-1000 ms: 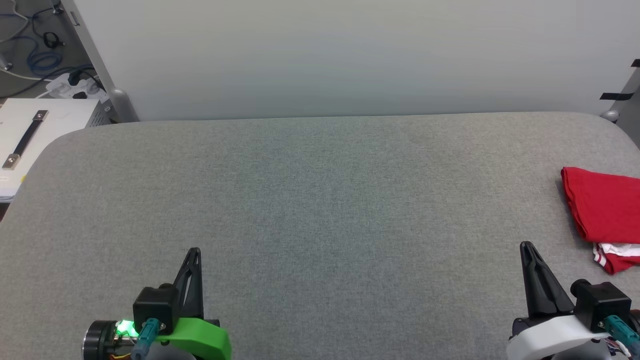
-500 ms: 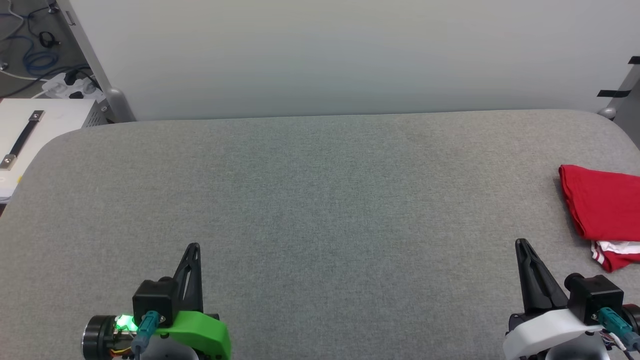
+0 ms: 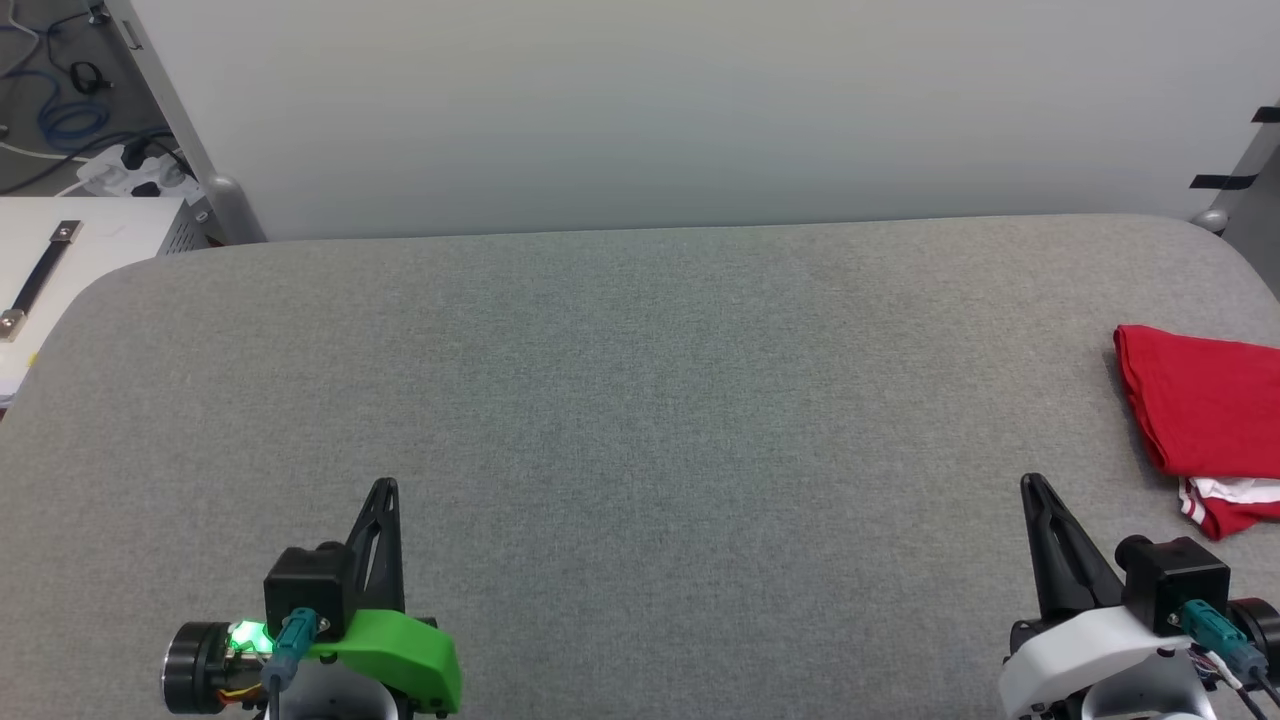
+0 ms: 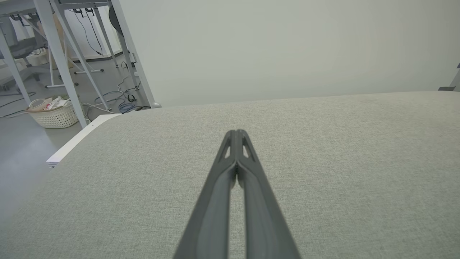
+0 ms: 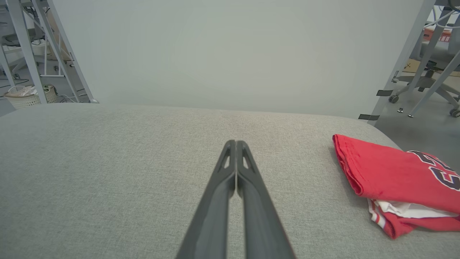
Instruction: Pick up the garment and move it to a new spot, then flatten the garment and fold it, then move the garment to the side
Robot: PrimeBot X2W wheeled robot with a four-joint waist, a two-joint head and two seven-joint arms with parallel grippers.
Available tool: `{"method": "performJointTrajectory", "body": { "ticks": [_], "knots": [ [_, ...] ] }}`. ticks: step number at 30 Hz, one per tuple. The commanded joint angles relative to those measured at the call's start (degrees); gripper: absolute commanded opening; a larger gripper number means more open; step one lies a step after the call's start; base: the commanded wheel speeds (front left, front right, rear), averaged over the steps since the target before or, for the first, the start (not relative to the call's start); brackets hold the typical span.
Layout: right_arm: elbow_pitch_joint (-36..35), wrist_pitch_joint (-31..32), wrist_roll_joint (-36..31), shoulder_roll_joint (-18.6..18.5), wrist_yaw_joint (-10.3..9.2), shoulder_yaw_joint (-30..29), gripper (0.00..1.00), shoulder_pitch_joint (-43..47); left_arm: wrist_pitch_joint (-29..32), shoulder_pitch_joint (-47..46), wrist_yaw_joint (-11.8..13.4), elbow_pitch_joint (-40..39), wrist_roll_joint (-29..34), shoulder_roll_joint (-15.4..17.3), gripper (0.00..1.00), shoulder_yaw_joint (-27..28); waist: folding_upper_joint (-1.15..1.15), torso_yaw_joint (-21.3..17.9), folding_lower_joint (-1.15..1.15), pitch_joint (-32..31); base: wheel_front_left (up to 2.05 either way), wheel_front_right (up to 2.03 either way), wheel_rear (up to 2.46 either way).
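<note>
The counter (image 3: 640,400) carries a grey woven cover with rounded far corners. The garment (image 3: 1205,415) lies folded at the counter's right edge, clear of both arms. Its red body forms the top layer. A white sleeve (image 5: 406,209) with red-and-white stripe trim (image 5: 375,215) protrudes from beneath the near end. Dark printed numerals (image 5: 444,172) show on the upper face in the right wrist view.

The left gripper (image 3: 385,488) sits at the lower left of the head view, over the near part of the counter. Its fingers (image 4: 215,201) are pressed together at the tips and hold nothing. The right gripper (image 3: 1030,482) sits at the lower right, near the garment but apart from it. Its fingers (image 5: 215,205) are likewise together and empty.

A pale wall panel (image 3: 700,110) stands behind the counter. A white box with a black handle (image 3: 40,270) sits off the left end. A wicker basket (image 4: 54,115) stands beyond that end.
</note>
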Motion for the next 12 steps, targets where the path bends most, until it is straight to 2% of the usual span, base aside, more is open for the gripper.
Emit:
{"method": "performJointTrajectory", "body": {
  "ticks": [1, 12],
  "knots": [
    [0.29, 0.36, -0.48, 0.29, -0.03, 0.21, 0.0, -1.18, 0.38, -1.05, -0.22, -0.3, 0.53, -0.26, 0.0, 0.23, 0.0, -0.04, 0.0, 0.02, 0.0, 0.0, 0.0],
    [0.85, 1.52, -1.06, 0.39, -0.03, 0.5, 0.0, -2.08, 1.63, -1.63, -0.28, -0.5, 0.78, -0.52, 0.0, 0.61, 0.0, -0.3, 0.0, 0.2, 0.0, 0.0, 0.0]
  ]
}}
